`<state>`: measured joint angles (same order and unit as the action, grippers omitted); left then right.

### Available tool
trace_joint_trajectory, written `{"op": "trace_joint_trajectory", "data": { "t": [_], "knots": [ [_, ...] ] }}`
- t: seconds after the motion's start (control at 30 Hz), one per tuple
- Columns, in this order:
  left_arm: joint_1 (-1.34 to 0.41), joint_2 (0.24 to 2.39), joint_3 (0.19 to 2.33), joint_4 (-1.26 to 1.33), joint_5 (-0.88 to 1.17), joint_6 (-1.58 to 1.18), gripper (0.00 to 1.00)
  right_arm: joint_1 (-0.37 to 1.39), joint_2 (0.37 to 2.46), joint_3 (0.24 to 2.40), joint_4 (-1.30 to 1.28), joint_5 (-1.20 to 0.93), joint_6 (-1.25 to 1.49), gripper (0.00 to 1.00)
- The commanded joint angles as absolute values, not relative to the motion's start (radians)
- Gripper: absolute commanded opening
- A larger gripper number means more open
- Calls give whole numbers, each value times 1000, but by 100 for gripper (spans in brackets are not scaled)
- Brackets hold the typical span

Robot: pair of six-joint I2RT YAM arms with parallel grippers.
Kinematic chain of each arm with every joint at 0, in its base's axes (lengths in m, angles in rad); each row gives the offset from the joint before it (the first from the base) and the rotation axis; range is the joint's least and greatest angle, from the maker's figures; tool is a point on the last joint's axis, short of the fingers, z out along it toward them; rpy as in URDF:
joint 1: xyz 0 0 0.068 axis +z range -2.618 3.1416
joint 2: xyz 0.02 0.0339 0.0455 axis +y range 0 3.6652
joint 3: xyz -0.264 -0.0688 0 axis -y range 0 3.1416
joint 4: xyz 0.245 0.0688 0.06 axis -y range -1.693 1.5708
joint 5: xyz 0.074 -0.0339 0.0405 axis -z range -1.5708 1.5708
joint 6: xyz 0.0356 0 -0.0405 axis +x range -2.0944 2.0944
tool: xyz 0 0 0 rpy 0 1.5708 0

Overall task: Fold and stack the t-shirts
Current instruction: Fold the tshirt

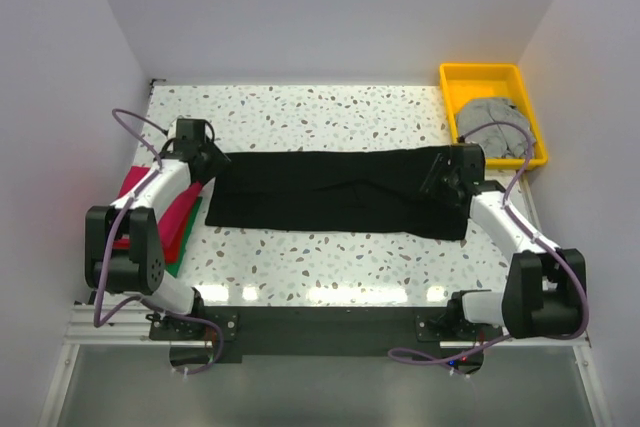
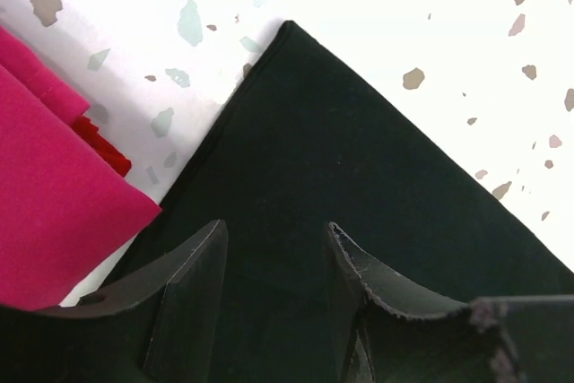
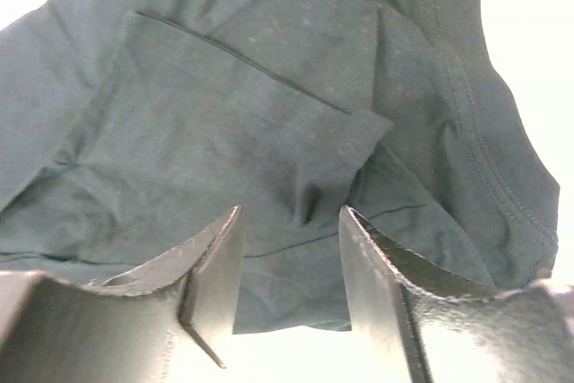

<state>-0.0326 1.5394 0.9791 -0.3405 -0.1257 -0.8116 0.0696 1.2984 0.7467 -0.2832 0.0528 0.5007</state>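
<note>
Table (image 1: 330,112): a white top flecked with grey and brown chips was seen, with bright glare laid along its near edge.
Yellow tray (image 1: 480,70): a shallow rectangular plastic tray was set at the far right corner of the table, close against the right wall.
Walls (image 1: 330,7): plain pale panels were stood along the left, far and right sides of the table.
Black plate (image 1: 320,332): a dark flat plate was fixed across the near edge of the table.
Metal rail (image 1: 105,319): a silver rail was run along the near edge, beside the black plate.
Lower sheet (image 1: 320,387): a grey glossy surface was seen nearer than the rail.
</note>
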Motion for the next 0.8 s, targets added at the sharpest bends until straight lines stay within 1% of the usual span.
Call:
{"op": "trace_joint_trajectory", "data": {
  "t": [0.0,0.23,0.37,0.5,0.63,0.77],
  "knots": [
    [-25,1516,1003,-325,-86,-805,52,67,1270,830,-285,18,482,51],
    [-57,1489,1006,-360,-121,-814,51,133,1362,919,-296,63,471,53],
    [-103,1522,1023,-383,-149,-839,48,159,1428,966,-296,49,472,53],
    [-129,1554,1031,-431,-202,-909,49,181,1456,997,-304,66,466,53],
    [-137,1572,1011,-393,-180,-931,50,181,1480,1006,-288,93,456,55],
    [-138,1603,1026,-379,-138,-919,50,181,1566,1083,-294,100,426,56]
  ]
}}
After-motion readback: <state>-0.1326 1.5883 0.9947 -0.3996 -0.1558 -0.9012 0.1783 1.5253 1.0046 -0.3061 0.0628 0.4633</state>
